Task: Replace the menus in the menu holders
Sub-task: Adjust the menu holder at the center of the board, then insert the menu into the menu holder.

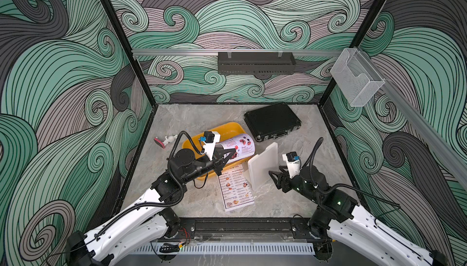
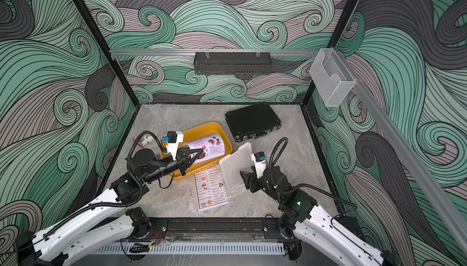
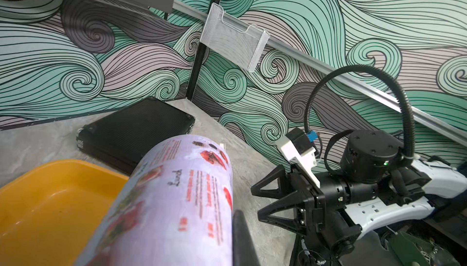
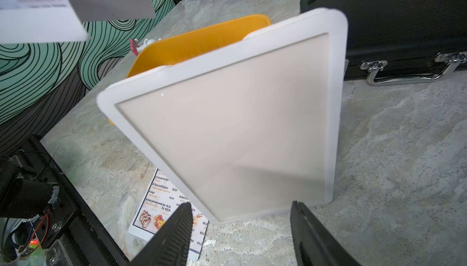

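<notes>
**Jaws parted at the menu holder (image 4: 227, 125), curled sheet pinched above the tub**

Nearest the robot's base, the right gripper (image 1: 274, 179) is partly open with nothing between its fingers. The milky-white holder stands on its slanted foot just ahead of the tips, blank face turned to them. In the right wrist view its lower edge runs across the gap; whether a tip touches it I cannot tell.

Flat on the grey table (image 1: 290, 206), beside the holder on the left arm's side, lies the DIM SUM INN menu (image 1: 236, 191). Its far corner is hidden behind the holder.

A little further in, the left gripper (image 1: 227, 156) is clenched on one edge of the SPECIAL MENU sheet (image 1: 240, 147). The sheet bows into a loose roll and hangs above the yellow tub (image 1: 222, 127) — near the holder's top corner, apart from it.

Beyond the holder a closed black case (image 1: 271, 122) lies flat. A small white-and-pink figure (image 1: 165, 140) lies on the tub's far left side.

On the walls, a black perforated rack (image 1: 256, 63) hangs from the back rail and a white wire-mesh box (image 1: 356, 80) from the right one — both well apart from either arm.
</notes>
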You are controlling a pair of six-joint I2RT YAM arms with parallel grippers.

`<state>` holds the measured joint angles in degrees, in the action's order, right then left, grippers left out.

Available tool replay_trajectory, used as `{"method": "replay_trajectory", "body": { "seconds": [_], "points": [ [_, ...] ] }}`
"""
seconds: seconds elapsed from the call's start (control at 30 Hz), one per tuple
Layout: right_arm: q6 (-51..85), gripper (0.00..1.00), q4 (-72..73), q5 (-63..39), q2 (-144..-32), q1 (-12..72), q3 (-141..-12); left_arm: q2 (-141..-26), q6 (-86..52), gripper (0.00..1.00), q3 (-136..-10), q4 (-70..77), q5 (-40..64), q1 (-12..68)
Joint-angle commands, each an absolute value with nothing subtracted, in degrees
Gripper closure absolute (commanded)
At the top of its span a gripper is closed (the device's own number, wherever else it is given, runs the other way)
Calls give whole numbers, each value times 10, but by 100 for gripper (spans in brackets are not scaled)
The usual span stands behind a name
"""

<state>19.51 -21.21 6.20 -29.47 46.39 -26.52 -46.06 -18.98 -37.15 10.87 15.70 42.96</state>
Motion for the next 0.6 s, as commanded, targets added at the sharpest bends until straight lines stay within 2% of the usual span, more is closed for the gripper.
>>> {"method": "replay_trajectory", "body": {
  "seconds": [0.0,0.57],
  "points": [
    [181,35,-245,76,-287,466,-267,-475,-159,100,-377,163,191,433],
    [175,35,-252,73,-293,466,-278,-525,-226,100,-348,207,189,433]
  ]
}}
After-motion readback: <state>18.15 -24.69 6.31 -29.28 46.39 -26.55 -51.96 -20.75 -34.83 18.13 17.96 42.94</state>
